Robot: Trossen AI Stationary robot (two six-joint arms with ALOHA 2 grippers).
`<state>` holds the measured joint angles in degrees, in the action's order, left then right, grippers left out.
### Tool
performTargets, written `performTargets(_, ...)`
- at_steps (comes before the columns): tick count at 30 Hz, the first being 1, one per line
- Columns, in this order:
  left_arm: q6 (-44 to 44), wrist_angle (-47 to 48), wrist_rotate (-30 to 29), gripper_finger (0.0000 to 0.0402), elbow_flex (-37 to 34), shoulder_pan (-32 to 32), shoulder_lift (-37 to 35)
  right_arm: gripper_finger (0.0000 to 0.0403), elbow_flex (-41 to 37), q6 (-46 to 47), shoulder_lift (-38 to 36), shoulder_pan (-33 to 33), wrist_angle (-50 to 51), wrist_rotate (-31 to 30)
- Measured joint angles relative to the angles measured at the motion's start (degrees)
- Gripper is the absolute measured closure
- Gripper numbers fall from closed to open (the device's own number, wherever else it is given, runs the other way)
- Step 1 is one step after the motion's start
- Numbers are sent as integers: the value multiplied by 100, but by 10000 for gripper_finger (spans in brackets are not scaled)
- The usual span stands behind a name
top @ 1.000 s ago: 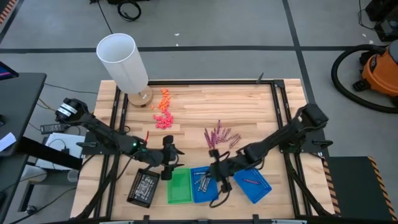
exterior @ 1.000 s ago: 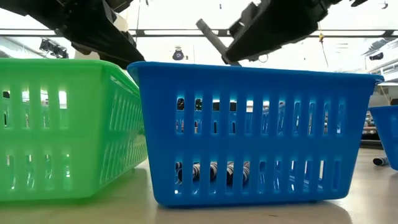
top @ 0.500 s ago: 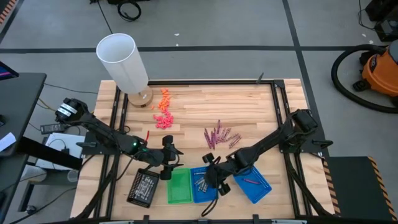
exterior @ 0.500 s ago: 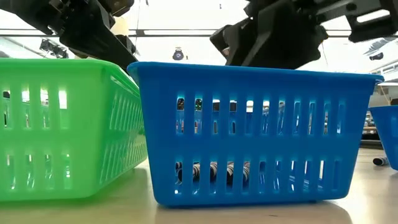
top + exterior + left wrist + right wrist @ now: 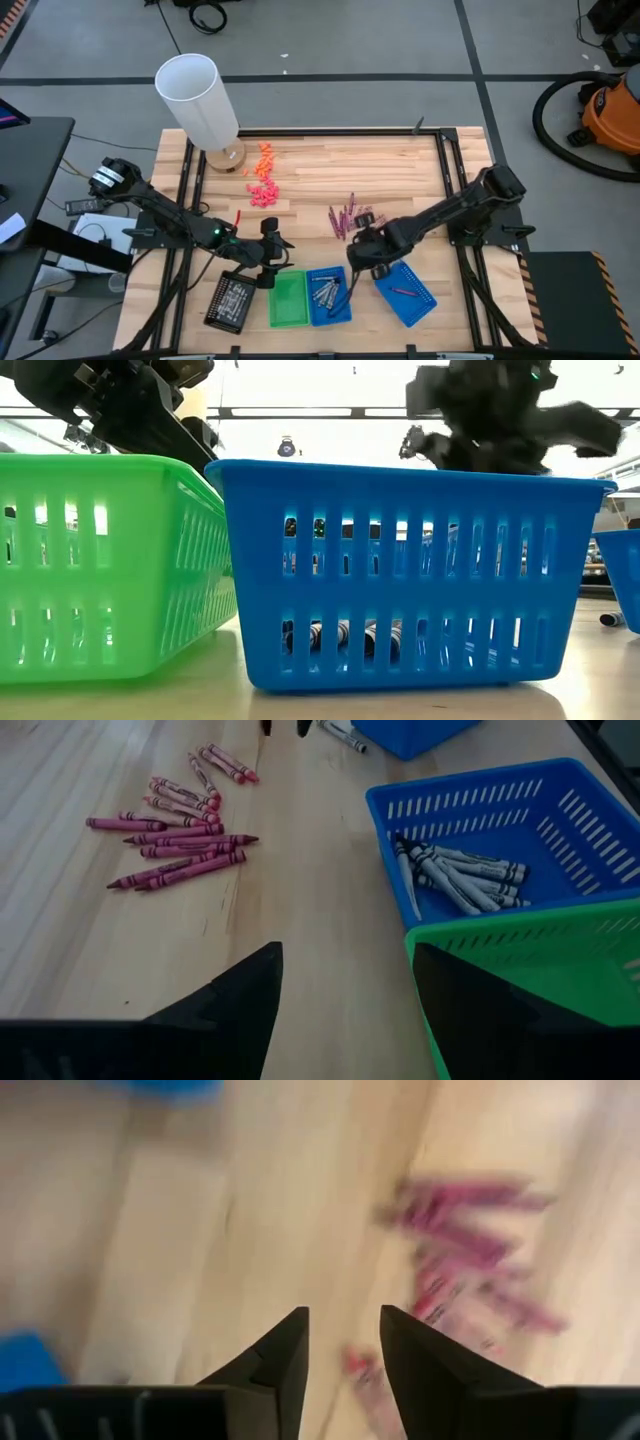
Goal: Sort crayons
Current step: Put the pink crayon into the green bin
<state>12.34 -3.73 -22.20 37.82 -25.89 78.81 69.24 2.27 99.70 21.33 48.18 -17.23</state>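
You are looking down on a light wooden table (image 5: pixel 330 175) with a dark metal frame, standing on a grey floor (image 5: pixel 380 40) crossed by dark seam lines. At the table's far left corner you see a tall white cylinder (image 5: pixel 197 98) on a round wooden base. On the right edge of the high view sits an orange shop vacuum (image 5: pixel 612 112) with a black hose looped on the floor. On the left there is a dark side table (image 5: pixel 30 190) and some cabling. From table height you see a bright ceiling with long light strips (image 5: pixel 290 412).
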Motion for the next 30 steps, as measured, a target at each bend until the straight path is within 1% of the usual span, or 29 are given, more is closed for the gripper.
performTargets(4, -2, 12, 0, 163, 0, -5, 0, 274, -312, 14, 4, -196, 133, 435)
performTargets(14, -7, 39, 0, 163, 0, -9, 0, 275, -952, -204, 4, -702, 100, 520)
performTargets(21, -7, 100, 0, 163, 0, -9, 0, 275, -1062, -445, 4, -1024, 46, 552)
performTargets(30, -7, 186, 0, 163, 0, -9, 0, 275, -1128, -682, 41, -1242, -52, 687)
